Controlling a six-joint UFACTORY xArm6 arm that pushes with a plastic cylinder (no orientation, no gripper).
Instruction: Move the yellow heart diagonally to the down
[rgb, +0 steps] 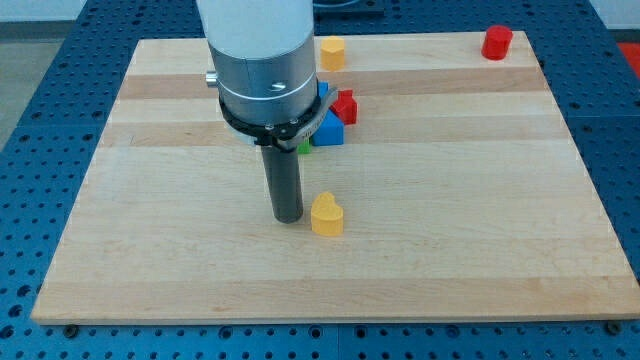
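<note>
So the arm (255, 30) is showing up as a fat white cylinder, sitting on a brushed silver metal collar (268, 85) with a small bolt sticking out at 9 o'clock. Under that a black ring clamp (270, 128) is wrapping round, and a plain dark rod (284, 180) is running down to my tip (288, 218).

Yellow heart (326, 215), upright, lower-centre board

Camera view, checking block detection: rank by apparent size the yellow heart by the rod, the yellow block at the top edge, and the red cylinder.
1. Yellow heart, largest, though nearest the camera.
2. Yellow block and red cylinder: look alike, unranked.
</note>
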